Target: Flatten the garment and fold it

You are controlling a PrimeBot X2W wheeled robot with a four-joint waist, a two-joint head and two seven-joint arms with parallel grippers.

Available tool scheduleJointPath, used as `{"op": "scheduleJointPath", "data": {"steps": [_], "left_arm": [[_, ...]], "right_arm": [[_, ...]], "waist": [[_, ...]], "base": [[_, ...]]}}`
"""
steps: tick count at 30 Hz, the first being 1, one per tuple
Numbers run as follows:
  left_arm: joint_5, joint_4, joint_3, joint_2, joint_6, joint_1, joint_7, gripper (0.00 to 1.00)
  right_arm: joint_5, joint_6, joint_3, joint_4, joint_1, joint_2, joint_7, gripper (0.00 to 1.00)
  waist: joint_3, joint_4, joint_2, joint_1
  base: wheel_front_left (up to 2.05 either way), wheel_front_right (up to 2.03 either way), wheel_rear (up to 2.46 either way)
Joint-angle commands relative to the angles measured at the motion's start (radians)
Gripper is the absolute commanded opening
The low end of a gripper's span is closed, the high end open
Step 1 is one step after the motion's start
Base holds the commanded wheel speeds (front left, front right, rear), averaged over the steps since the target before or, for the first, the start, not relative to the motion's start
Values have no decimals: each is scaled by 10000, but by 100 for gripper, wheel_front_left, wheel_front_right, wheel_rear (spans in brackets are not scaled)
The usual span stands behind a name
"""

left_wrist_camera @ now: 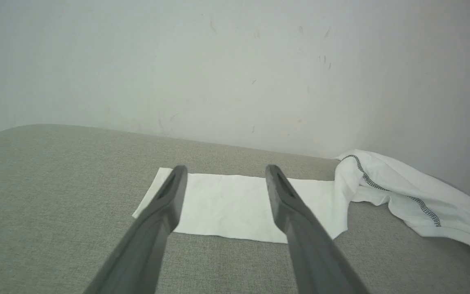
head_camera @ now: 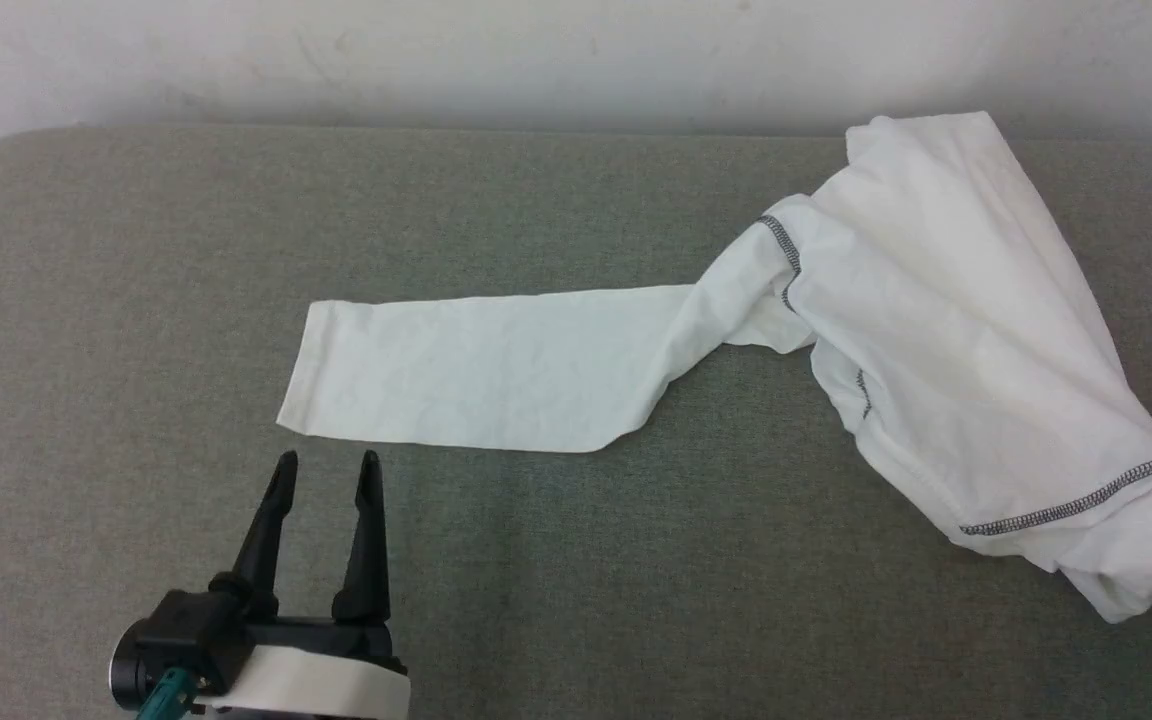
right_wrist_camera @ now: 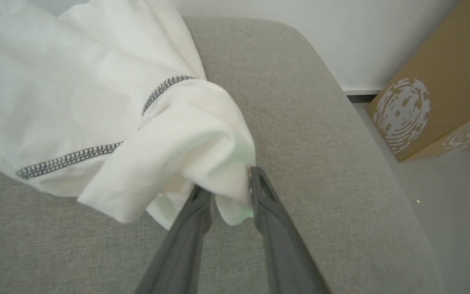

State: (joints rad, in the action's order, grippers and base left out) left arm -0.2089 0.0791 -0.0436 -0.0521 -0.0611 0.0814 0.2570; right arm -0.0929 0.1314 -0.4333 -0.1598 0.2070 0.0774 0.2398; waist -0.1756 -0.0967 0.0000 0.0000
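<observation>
The garment [head_camera: 936,330], a white thin top with dark grey stitched seams, lies on the grey padded table [head_camera: 136,300]. One sleeve [head_camera: 476,370] stretches flat to the left; the bunched body slopes toward the lower right. My left gripper [head_camera: 328,465] hovers open just in front of the sleeve's cuff end, touching nothing; the left wrist view has the sleeve [left_wrist_camera: 235,204] beyond the spread fingers of that gripper [left_wrist_camera: 227,169]. My right gripper [right_wrist_camera: 227,196] is opening on a bunched fold of the garment [right_wrist_camera: 76,102] near the table's right edge, with cloth still between its tips.
A pale wall [head_camera: 576,60] runs behind the table's far edge. In the right wrist view, a brown cardboard box [right_wrist_camera: 435,90] with white print stands on the grey floor [right_wrist_camera: 455,212], beyond the table's rounded right corner [right_wrist_camera: 300,49].
</observation>
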Motion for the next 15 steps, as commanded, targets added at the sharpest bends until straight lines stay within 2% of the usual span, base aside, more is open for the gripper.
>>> {"op": "scheduleJointPath", "data": {"steps": [1,7,15], "left_arm": [[150,22,36,7,-77,54,47,100],[217,20,45,9,-140,29,47,100],[237,97,35,12,-144,78,47,100]], "right_arm": [[83,-7,135,225,-148,-51,-195,100],[44,-7,1092,523,-1014,5,-1025,100],[343,-7,2199,-518,-1486,-199,-2691,100]], "waist": [[7,151,0,0],[171,395,0,0],[255,582,0,0]], "base": [[0,0,0],[0,0,0],[0,0,0]]}}
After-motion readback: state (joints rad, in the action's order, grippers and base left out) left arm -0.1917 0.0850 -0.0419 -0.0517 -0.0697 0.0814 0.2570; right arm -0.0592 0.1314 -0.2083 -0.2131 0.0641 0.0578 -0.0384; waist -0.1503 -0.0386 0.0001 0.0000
